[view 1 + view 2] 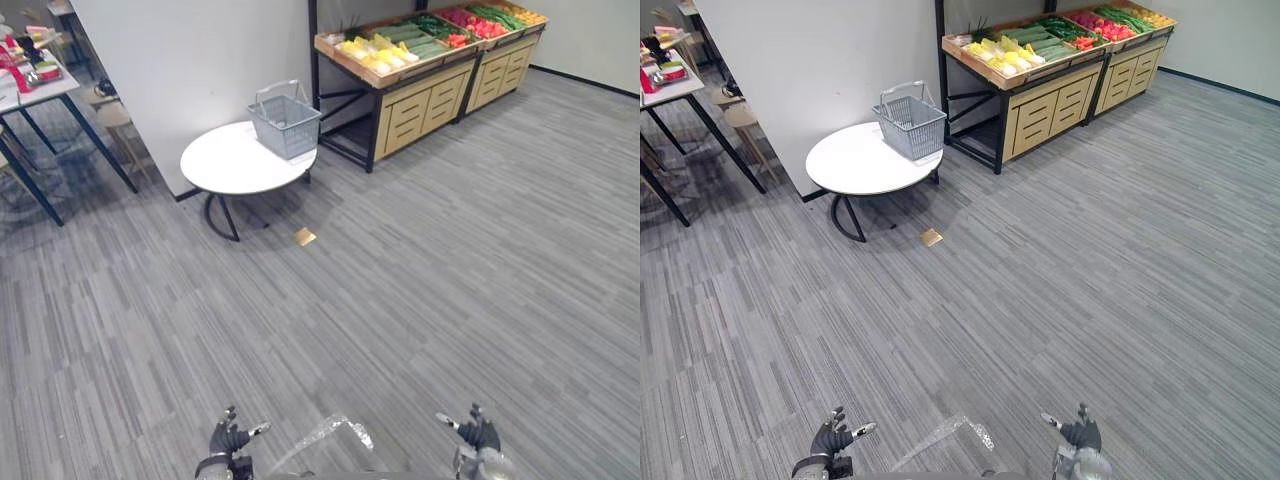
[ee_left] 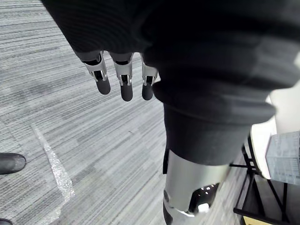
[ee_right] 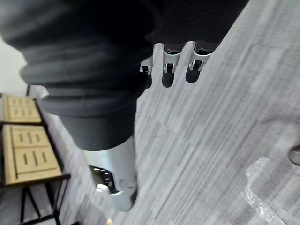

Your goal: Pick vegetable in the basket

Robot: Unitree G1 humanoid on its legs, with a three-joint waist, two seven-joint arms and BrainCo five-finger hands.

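Observation:
A grey wire basket (image 1: pixel 286 122) stands on the right edge of a round white table (image 1: pixel 232 162) across the room. Behind it, a wooden produce stand (image 1: pixel 420 60) carries yellow, green and red vegetables (image 1: pixel 400 45) in open trays. My left hand (image 1: pixel 228 440) hangs low at the bottom left of the eye views, fingers relaxed and holding nothing; the fingers (image 2: pixel 123 79) point forward, away from me. My right hand (image 1: pixel 478 436) hangs at the bottom right, also open and empty, with its fingers (image 3: pixel 169 65) straight.
Grey striped carpet runs between me and the table. A small tan tile (image 1: pixel 304 237) lies on the floor near the table's legs. A white wall panel (image 1: pixel 190 60) stands behind the table. A desk (image 1: pixel 35 85) with clutter sits at the far left.

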